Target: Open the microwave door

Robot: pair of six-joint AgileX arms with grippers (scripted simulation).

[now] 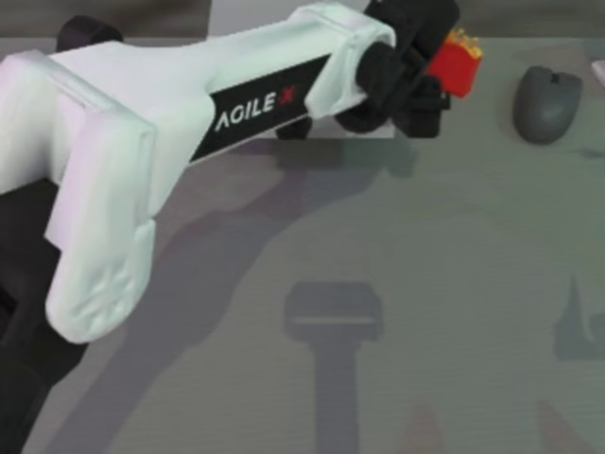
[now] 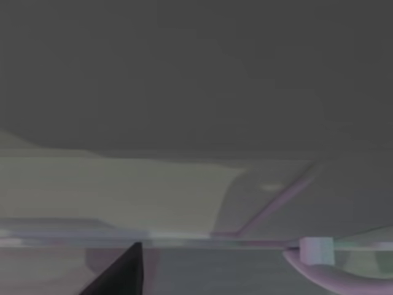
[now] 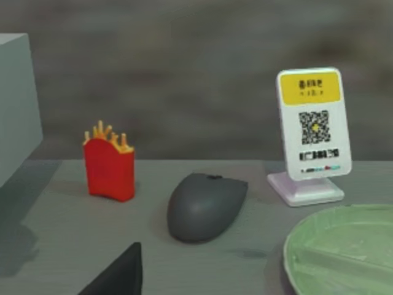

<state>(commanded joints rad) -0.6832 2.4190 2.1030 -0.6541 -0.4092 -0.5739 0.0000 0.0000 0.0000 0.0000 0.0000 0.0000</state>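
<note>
The light grey microwave stands at the table's back, mostly hidden under my left arm; its side also shows in the right wrist view. My left gripper is up against its front. The left wrist view looks closely along the microwave door, a pale panel, with the silvery handle bar and its white mount off to one side of my left gripper. One dark finger shows, apart from the handle, nothing held. My right gripper is parked open, out of the top view.
A red fries box stands right beside the left gripper, and a grey mouse lies further right. The right wrist view also shows a QR-code sign and the rim of a green plate.
</note>
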